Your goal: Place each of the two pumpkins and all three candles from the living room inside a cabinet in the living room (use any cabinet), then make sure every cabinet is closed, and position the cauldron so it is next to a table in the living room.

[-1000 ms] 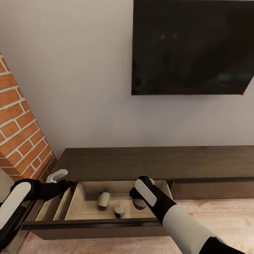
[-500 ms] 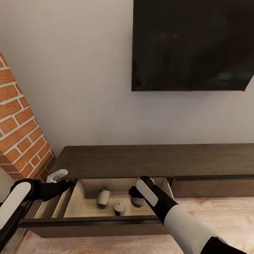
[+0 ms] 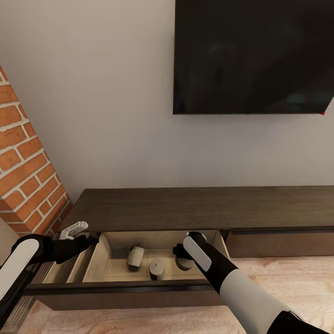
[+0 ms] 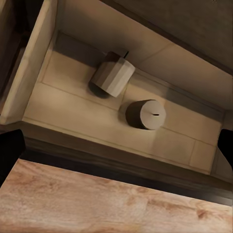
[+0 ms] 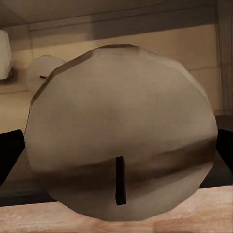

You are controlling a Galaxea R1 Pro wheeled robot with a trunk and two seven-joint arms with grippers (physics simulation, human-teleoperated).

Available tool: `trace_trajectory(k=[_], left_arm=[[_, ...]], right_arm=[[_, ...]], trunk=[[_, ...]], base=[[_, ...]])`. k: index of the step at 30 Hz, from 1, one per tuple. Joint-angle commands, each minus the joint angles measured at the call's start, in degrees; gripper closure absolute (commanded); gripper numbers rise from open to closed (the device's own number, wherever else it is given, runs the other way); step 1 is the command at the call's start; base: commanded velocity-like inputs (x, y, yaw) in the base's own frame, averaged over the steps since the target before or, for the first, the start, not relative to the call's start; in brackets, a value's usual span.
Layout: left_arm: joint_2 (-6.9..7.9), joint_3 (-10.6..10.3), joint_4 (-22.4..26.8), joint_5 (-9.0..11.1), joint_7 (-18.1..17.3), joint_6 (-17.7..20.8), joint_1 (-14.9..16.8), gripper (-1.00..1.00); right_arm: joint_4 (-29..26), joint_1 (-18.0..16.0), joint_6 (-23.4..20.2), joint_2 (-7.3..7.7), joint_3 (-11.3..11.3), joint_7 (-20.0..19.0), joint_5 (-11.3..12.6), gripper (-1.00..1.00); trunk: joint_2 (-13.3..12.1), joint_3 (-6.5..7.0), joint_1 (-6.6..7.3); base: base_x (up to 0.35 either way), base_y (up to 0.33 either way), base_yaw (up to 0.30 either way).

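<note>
Inside the cabinet's (image 3: pixel 185 206) pulled-out drawer (image 3: pixel 125 290) sit three candles: one tipped over (image 3: pixel 135 256), one upright (image 3: pixel 157 268), and a third (image 3: pixel 185 263) just under the right gripper (image 3: pixel 183 253), whose wrist view has it between the dark fingertips; whether they clasp it I cannot tell. Left gripper (image 3: pixel 76 228) hangs spread open beside the drawer's left end. No writing shows anywhere, the black TV (image 3: pixel 253 55) included.

Black-and-white right arm reaches forward and down, its black two-finger right gripper (image 3: pixel 184 253) closed around a beige cylinder. Left arm extends forward, its black-tipped left gripper (image 3: pixel 74 229) spread apart.
</note>
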State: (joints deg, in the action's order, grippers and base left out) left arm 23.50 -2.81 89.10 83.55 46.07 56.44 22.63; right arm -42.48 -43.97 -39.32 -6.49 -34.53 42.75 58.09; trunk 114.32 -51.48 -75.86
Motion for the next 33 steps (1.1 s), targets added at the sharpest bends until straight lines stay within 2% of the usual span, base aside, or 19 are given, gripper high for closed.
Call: trace_trajectory(k=[1,3,4,7,8,9,10,18,22,33], left_arm=[[0.05,-0.05,0.07,0.58,0.54,0.03,0.05,-1.0],[0.15,0.13,0.1,1.51,0.47,0.05,0.05,-1.0],[0.26,0.4,0.1,2.77,0.45,0.09,0.05,-1.0],[0.62,1.38,0.11,8.49,0.43,0.26,0.05,-1.0],[0.77,1.66,0.11,11.12,0.43,0.33,0.01,-1.0],[0.83,1.82,0.14,12.58,0.4,0.35,-0.03,-1.0],[0.85,1.88,0.15,13.23,0.38,0.34,-0.05,-1.0],[0.89,3.29,0.22,23.18,0.34,0.39,-0.15,-1.0],[0.93,3.57,0.2,25.9,0.34,0.42,-0.27,-1.0],[0.94,3.6,0.11,26.48,0.34,0.42,-0.3,-1.0]], right_arm=[[-0.06,-0.06,0.11,0.07,-0.18,0.49,0.53,1.0],[-0.06,-0.06,0.51,0.14,-0.18,0.47,0.51,1.0],[-0.06,-0.06,0.95,0.18,-0.18,0.45,0.49,1.0],[-0.06,-0.06,2.0,0.33,-0.18,0.42,0.49,1.0],[-0.06,-0.06,2.2,0.38,-0.18,0.43,0.49,1.0],[-0.06,-0.06,2.28,0.39,-0.18,0.44,0.47,1.0],[-0.06,-0.06,2.3,0.4,-0.18,0.43,0.47,1.0],[-0.06,-0.06,2.47,0.47,-0.18,0.41,0.44,1.0],[-0.06,-0.06,2.58,0.51,-0.18,0.41,0.44,1.0],[-0.06,-0.06,2.64,0.51,-0.18,0.41,0.44,1.0]], trunk=[[0.44,-0.24,-0.22],[1.25,-0.6,-0.66],[1.65,-0.78,-0.88],[2.85,-1.31,-1.54],[3.25,-1.49,-1.76],[3.65,-1.67,-1.98],[4.05,-1.85,-2.2],[7.26,-3.29,-3.95],[8.06,-3.65,-4.39],[8.06,-3.65,-4.39]], base=[[0.0,0.0,0.0],[0.0,0.0,0.0],[0.0,0.0,0.0],[0.0,0.0,0.0],[0.0,0.0,0.0],[0.0,0.0,0.0],[0.0,0.0,0.0],[0.0,0.0,0.0],[0.0,0.0,0.0],[0.071,0.0,0.0]])
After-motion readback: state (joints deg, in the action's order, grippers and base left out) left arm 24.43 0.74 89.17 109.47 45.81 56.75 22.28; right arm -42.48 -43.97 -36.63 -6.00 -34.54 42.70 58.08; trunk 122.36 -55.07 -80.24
